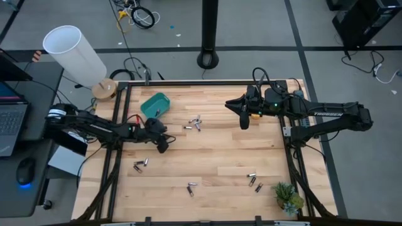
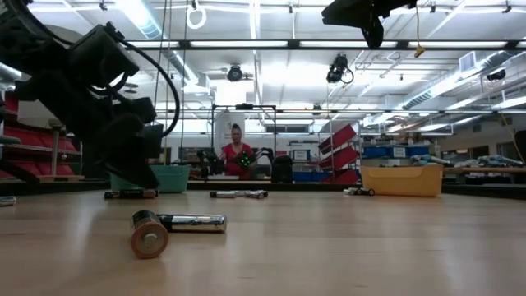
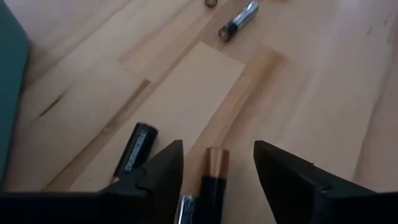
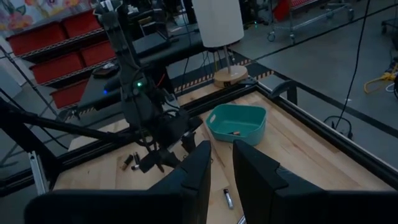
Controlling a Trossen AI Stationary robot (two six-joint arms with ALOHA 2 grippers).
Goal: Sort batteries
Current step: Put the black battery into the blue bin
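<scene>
Several small batteries lie scattered on the wooden table (image 1: 213, 150): a cluster (image 1: 195, 123) at mid-table and pairs (image 1: 139, 165) (image 1: 254, 182) nearer the front. My left gripper (image 1: 162, 143) is low over the table, just in front of the teal bin (image 1: 155, 105), and stands open. A battery with a copper end (image 3: 211, 177) lies lengthwise between its fingers. A dark battery (image 3: 135, 149) lies just outside one finger. My right gripper (image 4: 222, 155) hangs high over the table's far right, fingers a narrow gap apart with nothing between them. My left gripper has the copper-ended battery (image 3: 208, 186) between its open fingers, which slant down along its length. The battery lies about midway between the fingers, with a gap on each side.
An orange bin (image 2: 403, 179) stands at the far right, under the right arm. A white lamp (image 1: 75, 53) stands off the far left corner, a small plant (image 1: 287, 196) at the near right corner. A person (image 2: 237, 152) sits far behind the table.
</scene>
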